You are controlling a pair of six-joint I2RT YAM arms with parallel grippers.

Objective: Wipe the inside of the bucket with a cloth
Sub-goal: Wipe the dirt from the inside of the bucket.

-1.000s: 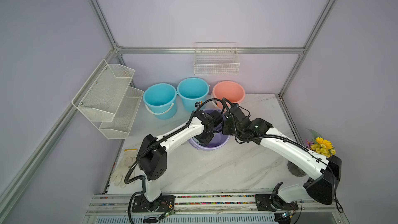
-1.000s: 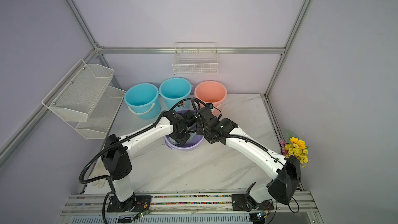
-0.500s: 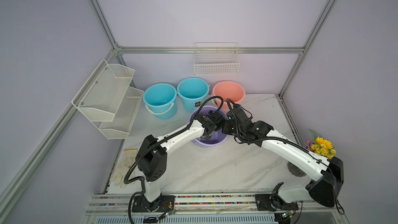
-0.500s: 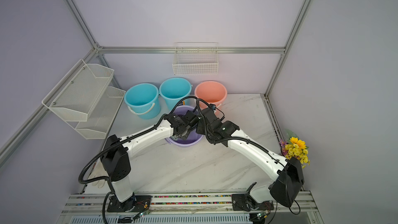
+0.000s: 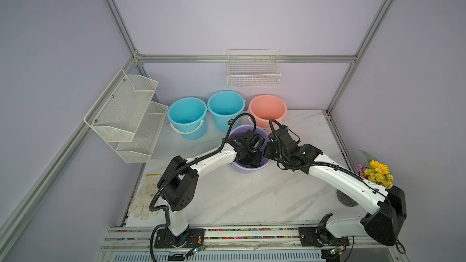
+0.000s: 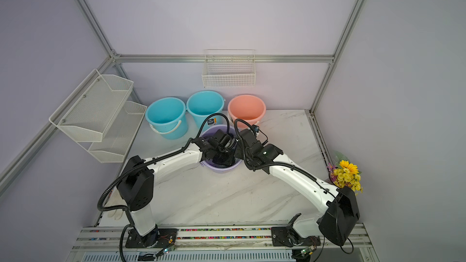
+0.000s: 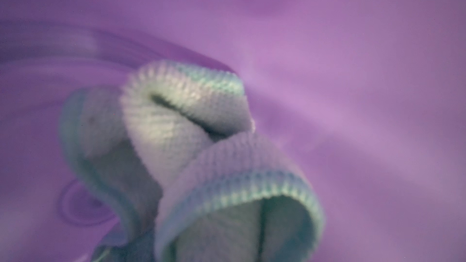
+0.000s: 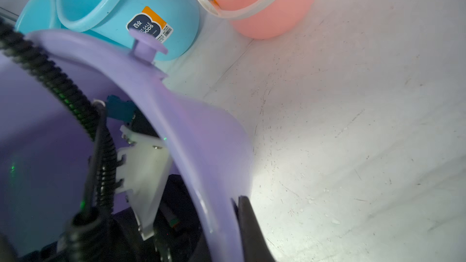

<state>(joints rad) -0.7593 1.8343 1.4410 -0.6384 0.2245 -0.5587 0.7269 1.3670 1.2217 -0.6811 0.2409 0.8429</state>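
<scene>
The purple bucket (image 5: pixel 248 170) (image 6: pixel 222 170) stands mid-table in both top views. My left gripper (image 5: pixel 249 159) reaches down inside it and is shut on the cloth (image 7: pixel 176 122), a pale mint-green folded towel. The left wrist view shows the cloth bunched against the bucket's purple inner wall (image 7: pixel 353 71); the cloth covers the fingers there. The left wrist hides the cloth in both top views. My right gripper (image 8: pixel 227 230) (image 5: pixel 267 151) is shut on the bucket's right rim (image 8: pixel 201 134), with one dark finger (image 8: pixel 248 228) outside the wall.
Two blue buckets (image 5: pixel 187 117) (image 5: pixel 225 109) and a pink bucket (image 5: pixel 267 109) stand just behind the purple one. A white work glove (image 5: pixel 145 197) lies at the table's left edge. Wire shelves (image 5: pixel 126 114) hang left, a wire basket (image 5: pixel 253 71) behind, and flowers (image 5: pixel 377 173) sit right.
My left wrist has swung round inside the bucket with the cloth. The bucket has shifted a little on the table while the right gripper stays on its rim.
</scene>
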